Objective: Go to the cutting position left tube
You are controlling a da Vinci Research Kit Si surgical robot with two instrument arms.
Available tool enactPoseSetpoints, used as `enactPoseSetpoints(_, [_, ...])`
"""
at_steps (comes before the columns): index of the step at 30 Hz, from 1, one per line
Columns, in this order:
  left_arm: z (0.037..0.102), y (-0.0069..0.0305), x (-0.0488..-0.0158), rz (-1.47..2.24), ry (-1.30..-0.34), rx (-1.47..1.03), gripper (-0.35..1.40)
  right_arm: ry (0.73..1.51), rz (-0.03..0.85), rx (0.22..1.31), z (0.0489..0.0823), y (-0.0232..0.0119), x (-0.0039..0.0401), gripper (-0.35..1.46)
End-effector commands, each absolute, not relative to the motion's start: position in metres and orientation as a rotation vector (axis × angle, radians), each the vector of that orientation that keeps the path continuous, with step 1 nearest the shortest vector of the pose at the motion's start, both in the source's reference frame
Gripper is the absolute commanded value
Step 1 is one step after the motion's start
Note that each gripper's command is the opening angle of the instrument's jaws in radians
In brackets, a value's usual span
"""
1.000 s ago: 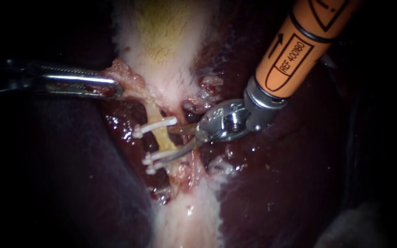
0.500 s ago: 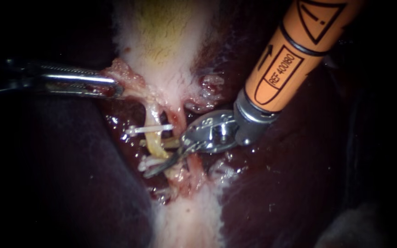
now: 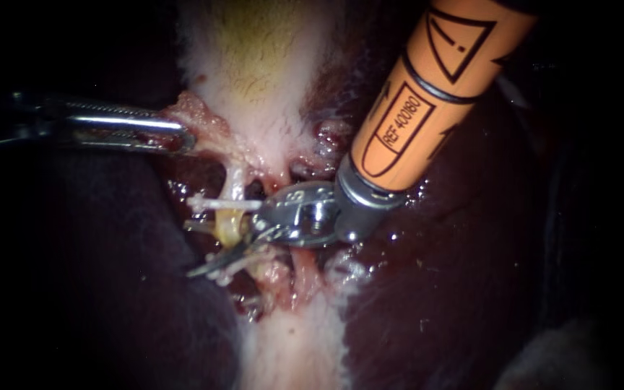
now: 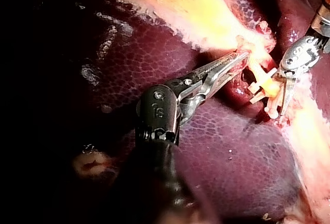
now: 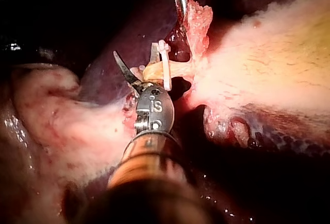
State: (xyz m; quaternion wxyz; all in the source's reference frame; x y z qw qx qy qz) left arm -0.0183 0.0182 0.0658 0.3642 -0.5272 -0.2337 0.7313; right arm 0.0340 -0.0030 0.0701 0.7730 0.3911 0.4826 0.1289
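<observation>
The endoscope and left wrist views show both parted jaws of the right instrument [image 3: 189, 250] straddling the left tube [image 3: 229, 222]; one is seen in the right wrist view. Three clips [image 3: 222, 204] are counted there. Farther off, the jaws of the left instrument [image 3: 184, 139] are clenched on the gallbladder [image 3: 254, 87].

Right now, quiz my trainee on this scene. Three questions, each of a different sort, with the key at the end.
1. True or false: the right tool has its blades shut, clear of the yellow tube.
2. Where do the blades straddle the tube? A) above the upper white clip, nearer the gallbladder; B) just below that clip; C) nowhere on the tube.
3. Fill in: the left tool is shut on ____ at the gallbladder's lower end.
Key: 1 false; 2 B; 3 tissue.
</observation>
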Motion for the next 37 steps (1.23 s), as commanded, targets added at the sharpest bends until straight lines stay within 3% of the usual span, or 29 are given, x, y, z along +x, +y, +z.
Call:
enactPoseSetpoints(1, [0.0658,0.0182,-0.0183,1.881,-0.601,-1.356,-0.35,1.044,0.281,0.846,0.0701,-0.0029,0.0342,1.3])
enactPoseSetpoints(10, [0.0659,0.0182,-0.0182,1.882,-0.601,-1.357,-0.35,1.062,0.292,0.854,0.0694,-0.0031,0.0344,1.33])
enactPoseSetpoints(24, [0.0662,0.0184,-0.018,1.882,-0.603,-1.358,-0.35,1.117,0.32,0.903,0.0645,-0.0033,0.0345,1.35])
enactPoseSetpoints(37, [0.0664,0.0184,-0.018,1.883,-0.603,-1.358,-0.35,1.115,0.325,0.906,0.0647,-0.0032,0.0345,1.35])
